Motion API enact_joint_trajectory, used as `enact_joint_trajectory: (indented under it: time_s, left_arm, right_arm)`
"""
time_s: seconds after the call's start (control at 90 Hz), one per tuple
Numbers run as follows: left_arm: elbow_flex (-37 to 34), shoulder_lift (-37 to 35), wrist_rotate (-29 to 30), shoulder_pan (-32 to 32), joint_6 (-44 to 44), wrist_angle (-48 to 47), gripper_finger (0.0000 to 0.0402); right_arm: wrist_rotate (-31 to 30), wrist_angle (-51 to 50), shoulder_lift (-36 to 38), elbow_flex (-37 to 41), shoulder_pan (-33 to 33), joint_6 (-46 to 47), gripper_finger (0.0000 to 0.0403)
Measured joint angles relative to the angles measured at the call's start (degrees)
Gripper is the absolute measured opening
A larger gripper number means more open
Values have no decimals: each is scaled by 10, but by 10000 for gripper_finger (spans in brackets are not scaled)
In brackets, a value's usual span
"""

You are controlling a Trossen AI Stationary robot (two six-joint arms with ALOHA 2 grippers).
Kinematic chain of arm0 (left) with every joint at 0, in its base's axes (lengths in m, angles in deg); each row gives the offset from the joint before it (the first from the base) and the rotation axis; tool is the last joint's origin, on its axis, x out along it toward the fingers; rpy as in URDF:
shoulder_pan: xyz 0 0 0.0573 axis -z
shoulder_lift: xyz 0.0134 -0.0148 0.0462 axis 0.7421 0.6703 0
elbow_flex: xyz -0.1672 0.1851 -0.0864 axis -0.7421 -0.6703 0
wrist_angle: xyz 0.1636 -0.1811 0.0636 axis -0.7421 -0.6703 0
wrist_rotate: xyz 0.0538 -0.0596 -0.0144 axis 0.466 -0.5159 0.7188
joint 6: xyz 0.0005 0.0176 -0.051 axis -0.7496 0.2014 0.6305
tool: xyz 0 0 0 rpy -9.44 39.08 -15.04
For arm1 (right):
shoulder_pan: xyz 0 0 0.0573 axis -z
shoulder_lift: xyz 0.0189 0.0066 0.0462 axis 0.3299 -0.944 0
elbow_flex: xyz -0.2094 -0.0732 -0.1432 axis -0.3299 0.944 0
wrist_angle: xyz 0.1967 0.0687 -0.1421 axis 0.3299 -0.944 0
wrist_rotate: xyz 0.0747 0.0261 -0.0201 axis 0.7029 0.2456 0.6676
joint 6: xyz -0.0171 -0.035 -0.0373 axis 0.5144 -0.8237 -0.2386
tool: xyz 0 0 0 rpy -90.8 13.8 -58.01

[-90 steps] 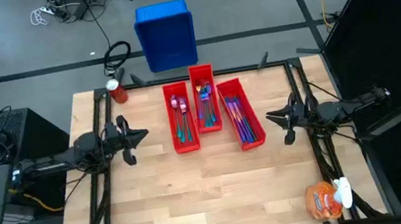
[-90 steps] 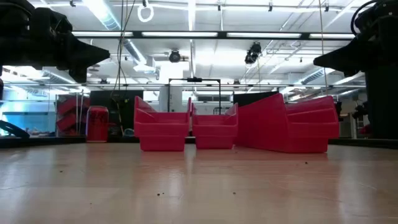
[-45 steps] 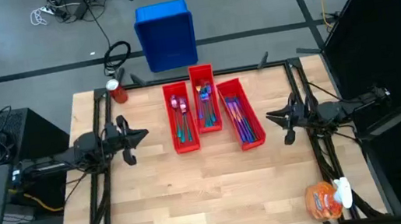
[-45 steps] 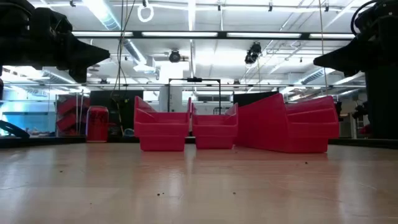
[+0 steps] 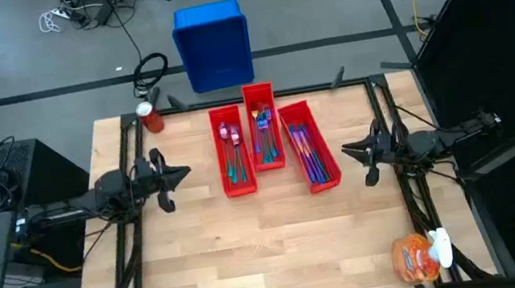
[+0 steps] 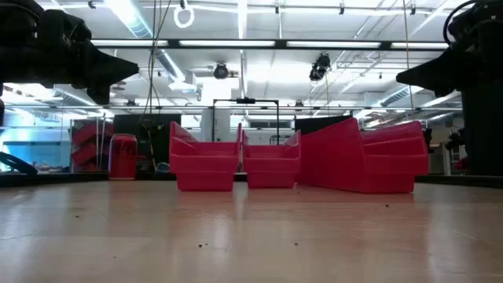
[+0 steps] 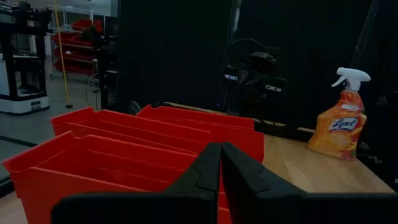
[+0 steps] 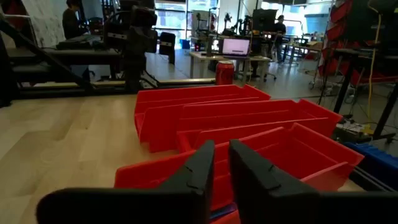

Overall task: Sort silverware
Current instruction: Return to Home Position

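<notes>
Three bins, high view: left bin (image 5: 219,159), middle bin (image 5: 258,88) and right bin (image 5: 329,184) stand side by side at the far middle of the table (image 5: 273,253), the right one slanted; all the silverware (image 5: 233,159) that shows lies inside them, none loose on the wood
Change, high view: none over the last second; left gripper (image 5: 166,177) and right gripper (image 5: 358,155) stay parked at their own sides, clear of the bins, which suggests that sorting is finished and the arms are already home
Room, high view: bare wood runs from the bins to the near edge; a can (image 5: 150,117) sits at the far left corner, a spray bottle (image 5: 422,254) at the near right corner, a blue crate (image 5: 213,44) on the floor beyond
Low view: left gripper (image 6: 130,72) and right gripper (image 6: 405,76) hang high at either side, well above the bin walls; silverware is hidden behind those walls; the can (image 6: 123,157) stands near the left bin (image 6: 204,169), apart from it
Left wrist view: left gripper (image 7: 219,155) has its fingers pressed together, holding nothing; bins ahead, spray bottle (image 7: 341,124) past them
Right wrist view: right gripper (image 8: 222,155) has its fingers a narrow gap apart, nothing between them; bins ahead, can (image 8: 224,70) beyond, people (image 8: 71,18) far behind
Judgement: nothing seems left to move; any further motion has open table in front, with only the corner items to avoid
</notes>
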Motion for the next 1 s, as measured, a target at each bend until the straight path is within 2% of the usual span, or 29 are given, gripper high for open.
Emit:
enact_joint_trajectory:
  time_s: [1.0]
  left_arm:
    - [0, 0, 0, 0, 0, 0, 0]
  right_arm:
    - [0, 0, 0, 0, 0, 0, 27]
